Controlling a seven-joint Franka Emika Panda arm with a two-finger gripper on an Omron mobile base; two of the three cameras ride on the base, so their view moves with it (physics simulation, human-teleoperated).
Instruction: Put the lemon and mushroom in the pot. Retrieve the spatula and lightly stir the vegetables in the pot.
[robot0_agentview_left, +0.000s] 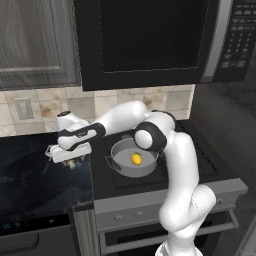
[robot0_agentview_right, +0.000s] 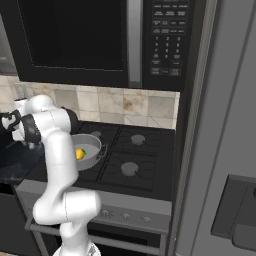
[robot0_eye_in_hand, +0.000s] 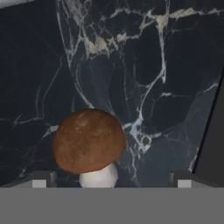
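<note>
My jaws gape wide over the brown-capped mushroom (robot0_eye_in_hand: 89, 142) on bare black marble counter (robot0_eye_in_hand: 153, 87); the stove edge (robot0_eye_in_hand: 210, 140) lies beside.

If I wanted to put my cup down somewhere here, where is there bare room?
The dark marble counter left of the stove has bare room beyond the mushroom, under the open gripper. The right burners are free. The pot with the lemon crowds the front-left burner.

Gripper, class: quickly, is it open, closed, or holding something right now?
Gripper: open, holding nothing; mushroom sits between the fingers on the counter.
</note>
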